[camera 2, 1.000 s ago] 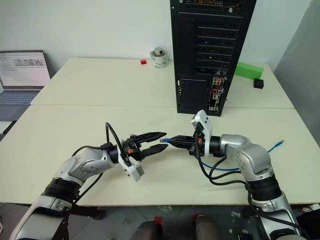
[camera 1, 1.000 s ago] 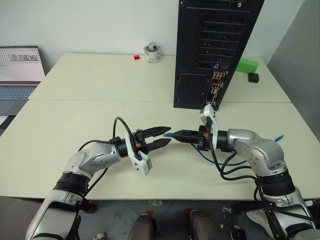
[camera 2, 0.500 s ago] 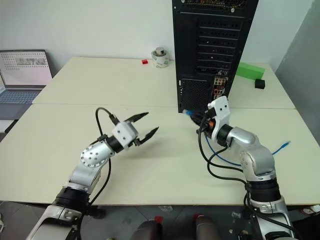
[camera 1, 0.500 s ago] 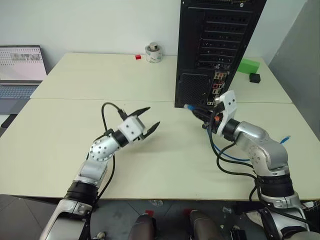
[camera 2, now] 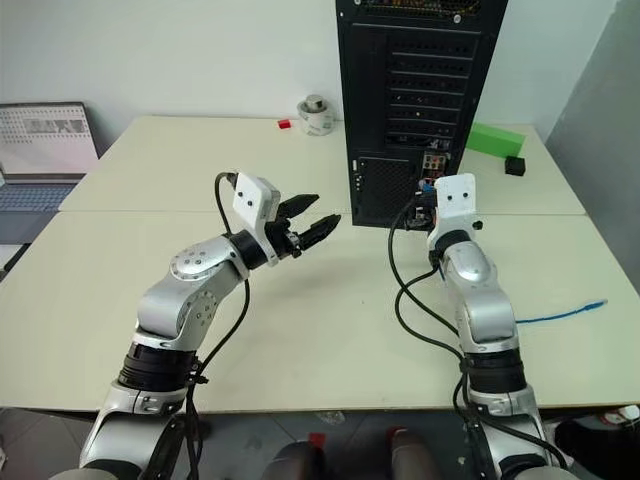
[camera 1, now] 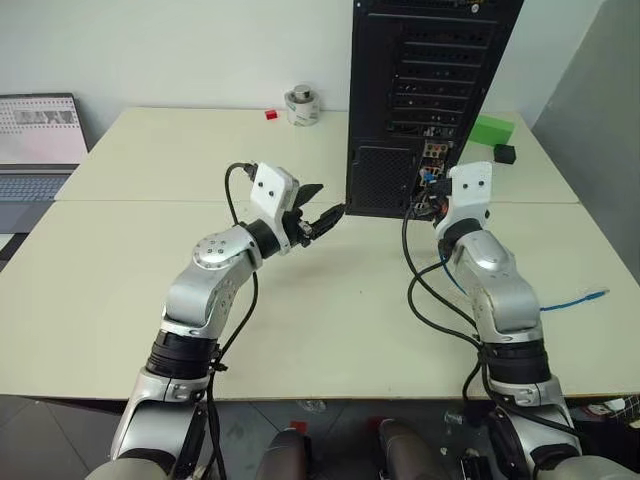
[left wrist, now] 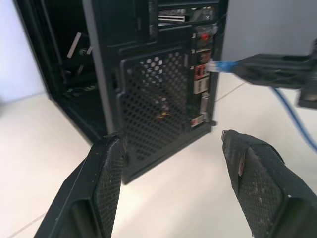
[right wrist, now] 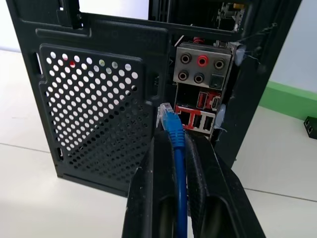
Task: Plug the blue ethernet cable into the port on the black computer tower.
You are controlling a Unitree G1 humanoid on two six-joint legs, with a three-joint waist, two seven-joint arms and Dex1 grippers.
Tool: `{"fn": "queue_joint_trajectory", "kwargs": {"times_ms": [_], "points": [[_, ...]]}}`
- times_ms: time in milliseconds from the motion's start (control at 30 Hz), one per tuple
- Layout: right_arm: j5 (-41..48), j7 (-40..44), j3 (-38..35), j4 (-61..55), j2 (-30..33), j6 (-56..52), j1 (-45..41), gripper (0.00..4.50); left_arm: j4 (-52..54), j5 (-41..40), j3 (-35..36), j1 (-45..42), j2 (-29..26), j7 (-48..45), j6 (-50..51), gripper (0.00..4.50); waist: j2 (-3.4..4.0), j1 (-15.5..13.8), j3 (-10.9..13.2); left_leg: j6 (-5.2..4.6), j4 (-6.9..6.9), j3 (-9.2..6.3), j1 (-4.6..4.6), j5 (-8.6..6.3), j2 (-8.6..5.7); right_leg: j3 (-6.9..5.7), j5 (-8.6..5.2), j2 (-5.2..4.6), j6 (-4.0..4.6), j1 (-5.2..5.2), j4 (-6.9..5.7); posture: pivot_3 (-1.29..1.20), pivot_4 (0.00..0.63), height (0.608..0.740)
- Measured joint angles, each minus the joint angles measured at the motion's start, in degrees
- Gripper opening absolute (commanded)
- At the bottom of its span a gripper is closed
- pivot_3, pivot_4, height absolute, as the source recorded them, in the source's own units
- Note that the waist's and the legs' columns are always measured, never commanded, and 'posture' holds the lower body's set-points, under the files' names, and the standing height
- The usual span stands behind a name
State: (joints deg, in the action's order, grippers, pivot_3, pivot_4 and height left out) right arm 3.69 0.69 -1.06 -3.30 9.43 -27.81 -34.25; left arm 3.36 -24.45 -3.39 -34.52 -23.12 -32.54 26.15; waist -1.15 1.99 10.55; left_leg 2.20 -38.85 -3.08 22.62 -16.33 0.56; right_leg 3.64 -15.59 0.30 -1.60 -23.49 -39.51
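Note:
The black computer tower (camera 1: 430, 90) stands at the back of the table, its rear with the mesh vent and port panel (right wrist: 198, 111) facing me. My right gripper (right wrist: 173, 144) is shut on the blue ethernet cable (right wrist: 177, 148). Its clear plug (right wrist: 165, 111) points at the panel, a short way in front of the ports and outside them. The cable's other end (camera 1: 585, 298) lies on the table at the right. My left gripper (camera 1: 322, 210) hangs open and holds nothing, left of the tower's lower corner and level with the vent.
A laptop (camera 1: 40, 140) sits at the far left. A white roll (camera 1: 302, 104) and a small red block (camera 1: 270, 114) lie behind the left arm. A green block (camera 1: 490, 130) and a small black box (camera 1: 503, 153) sit right of the tower.
Both grippers have left the middle of the table, where they met at the plug. The right one carried the plug up to the tower's port panel. The left one rolled over and rose toward the tower.

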Motion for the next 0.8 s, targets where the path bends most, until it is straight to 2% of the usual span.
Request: {"fn": "queue_joint_trajectory", "kwargs": {"times_ms": [433,800], "points": [[-2.22,-5.54,-1.30,7.06,-2.61,3.88,-2.54,0.00,0.36,0.65,0.46,-0.11,-1.48,-4.50,0.65,3.24,0.00,-0.01,0.00,0.00,0.01,0.06,0.01,0.00,0.00,0.08,0.00,0.00,0.00,-0.04,-0.01,0.00,0.150,0.740],[-2.44,-5.78,-2.13,9.90,-3.12,5.60,-3.28,0.00,0.20,1.88,0.46,-1.02,-1.63,-7.08,-0.44,3.24,0.00,0.13,0.00,-0.01,0.02,0.09,-0.01,0.00,0.01,0.12,0.00,0.01,0.00,-0.05,-0.03,0.00,0.150,0.740]]}}
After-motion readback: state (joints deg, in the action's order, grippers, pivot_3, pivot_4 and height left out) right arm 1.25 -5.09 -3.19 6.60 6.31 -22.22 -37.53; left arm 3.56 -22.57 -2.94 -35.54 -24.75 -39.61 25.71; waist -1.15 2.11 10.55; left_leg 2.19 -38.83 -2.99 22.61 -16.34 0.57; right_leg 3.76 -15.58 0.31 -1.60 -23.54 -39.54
